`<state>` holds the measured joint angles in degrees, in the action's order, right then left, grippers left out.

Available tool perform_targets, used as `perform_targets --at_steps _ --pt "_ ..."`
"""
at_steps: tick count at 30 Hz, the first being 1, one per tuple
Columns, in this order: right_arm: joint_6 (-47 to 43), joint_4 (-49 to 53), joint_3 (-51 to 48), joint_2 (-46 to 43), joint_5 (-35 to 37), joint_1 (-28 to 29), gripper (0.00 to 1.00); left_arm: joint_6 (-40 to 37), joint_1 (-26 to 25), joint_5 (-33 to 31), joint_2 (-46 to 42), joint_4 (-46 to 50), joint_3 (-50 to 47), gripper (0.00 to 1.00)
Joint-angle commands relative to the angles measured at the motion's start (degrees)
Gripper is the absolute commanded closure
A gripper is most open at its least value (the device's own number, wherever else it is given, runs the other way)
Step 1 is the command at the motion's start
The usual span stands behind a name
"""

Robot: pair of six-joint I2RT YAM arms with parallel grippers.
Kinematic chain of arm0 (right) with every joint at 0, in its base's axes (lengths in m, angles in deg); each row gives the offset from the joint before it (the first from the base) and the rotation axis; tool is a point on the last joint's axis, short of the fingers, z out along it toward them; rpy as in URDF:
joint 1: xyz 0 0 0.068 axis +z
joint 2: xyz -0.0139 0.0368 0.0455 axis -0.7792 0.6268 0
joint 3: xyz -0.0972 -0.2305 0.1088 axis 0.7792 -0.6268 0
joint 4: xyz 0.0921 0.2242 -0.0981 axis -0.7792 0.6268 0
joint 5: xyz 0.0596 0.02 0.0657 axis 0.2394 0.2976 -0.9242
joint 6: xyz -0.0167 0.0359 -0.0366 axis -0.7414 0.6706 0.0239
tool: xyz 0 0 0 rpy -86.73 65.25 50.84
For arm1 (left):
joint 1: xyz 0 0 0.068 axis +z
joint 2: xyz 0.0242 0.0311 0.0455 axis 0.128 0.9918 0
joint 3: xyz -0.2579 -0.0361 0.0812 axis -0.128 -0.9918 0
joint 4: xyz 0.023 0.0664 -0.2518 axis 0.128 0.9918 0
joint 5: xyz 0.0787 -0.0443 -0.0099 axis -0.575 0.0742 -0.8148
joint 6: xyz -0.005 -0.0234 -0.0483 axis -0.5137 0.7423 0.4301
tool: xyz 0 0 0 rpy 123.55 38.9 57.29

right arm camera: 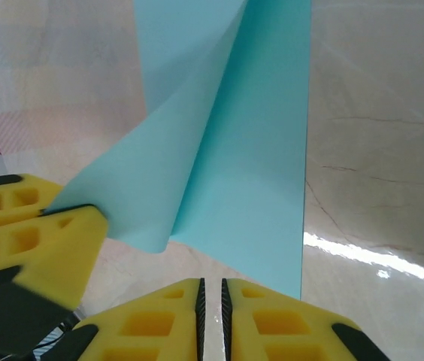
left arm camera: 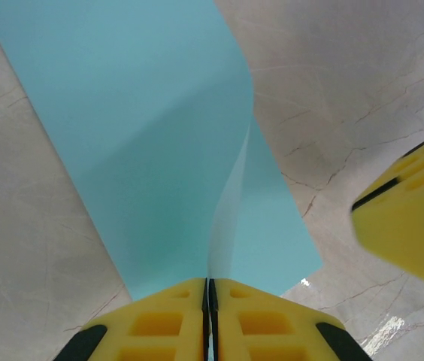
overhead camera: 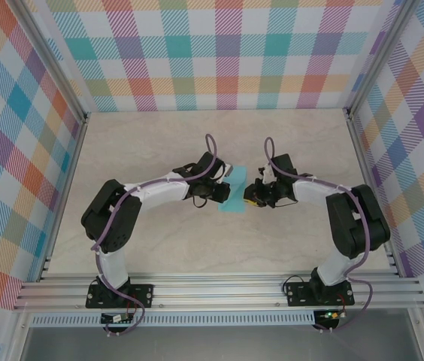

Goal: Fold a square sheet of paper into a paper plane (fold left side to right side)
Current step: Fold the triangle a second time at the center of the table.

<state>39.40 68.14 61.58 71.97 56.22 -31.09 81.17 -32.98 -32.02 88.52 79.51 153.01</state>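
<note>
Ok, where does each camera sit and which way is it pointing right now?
Top external: above, behind the bases, looking down on the table; both arms show, meeting at the paper.
Left wrist: looks down past the left gripper, shut on the paper's raised flap.
Right wrist: looks down past the right gripper at the paper.
Shared: each wrist view catches the other gripper.

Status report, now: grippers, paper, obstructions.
Left gripper shut on the square sheet of paper, flap lifted. Right gripper shut near its edge, grip unconfirmed. No obstruction seen.
</note>
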Motion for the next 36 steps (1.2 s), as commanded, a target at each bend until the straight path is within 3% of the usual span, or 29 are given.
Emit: perform_targets --at_steps 1,14,36 --pt "0.9 -1.6 1.2 3.2 1.9 1.4 0.87 -0.9 0.7 1.5 0.7 0.1 0.9 0.9" --pt "-2.0 7.1 4.8 7.7 5.0 2.9 0.87 -2.1 1.4 -2.1 3.7 3.9 3.9 0.9" --pt "-4.3 10.9 6.4 9.6 5.9 4.1 0.87 -3.6 2.0 -4.5 8.6 6.4 8.8 0.9"
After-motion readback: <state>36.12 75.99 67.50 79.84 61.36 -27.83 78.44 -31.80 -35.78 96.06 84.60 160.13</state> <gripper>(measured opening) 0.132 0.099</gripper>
